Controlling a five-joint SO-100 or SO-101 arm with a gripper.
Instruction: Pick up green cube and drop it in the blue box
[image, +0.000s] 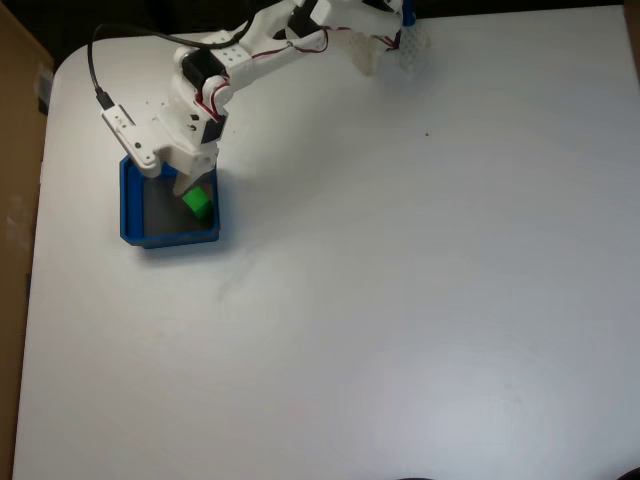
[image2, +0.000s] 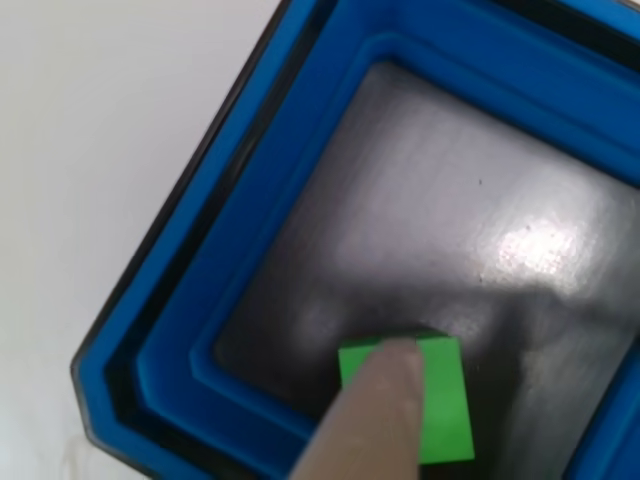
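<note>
The blue box (image: 130, 200) sits at the left of the table in the fixed view, and the arm reaches down into it. The green cube (image: 198, 203) lies on the box's grey floor close to the right wall, just beyond the tips of my gripper (image: 190, 186). In the other view the blue box (image2: 250, 190) spreads across the picture. There a single beige finger (image2: 372, 425) rises from the bottom edge and overlaps the left part of the green cube (image2: 445, 400). No finger presses on the cube's right side. The second finger is hidden.
White tabletop (image: 400, 300) stretches wide to the right of and below the box. A black cable (image: 95, 70) loops off the arm at the upper left. Brown cardboard (image: 15, 150) borders the table's left edge.
</note>
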